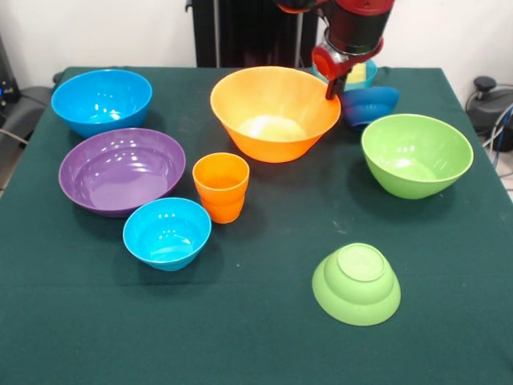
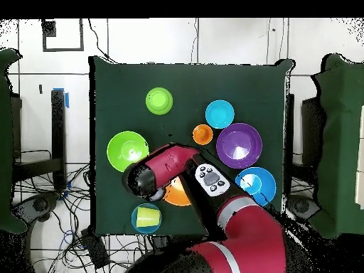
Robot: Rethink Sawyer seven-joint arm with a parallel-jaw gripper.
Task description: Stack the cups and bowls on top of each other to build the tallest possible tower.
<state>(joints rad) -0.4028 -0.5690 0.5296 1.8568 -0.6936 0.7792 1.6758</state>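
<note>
One camera sits across the table (image 1: 264,337) from me and looks back at me, a bit from above. It is close, so the green top fills most of its picture. My stand is at the far side, at the top, and my arm (image 1: 357,28) comes down from there. The other camera hangs high over the table (image 2: 114,92) and looks straight down. It is farther off, so it sees the whole table and the floor around it. There my arm (image 2: 234,227) comes in from the bottom. Both see the same table top, but turned half round: the upside-down green bowl (image 1: 357,285) is near in one and far up (image 2: 159,101) in the other.
</note>
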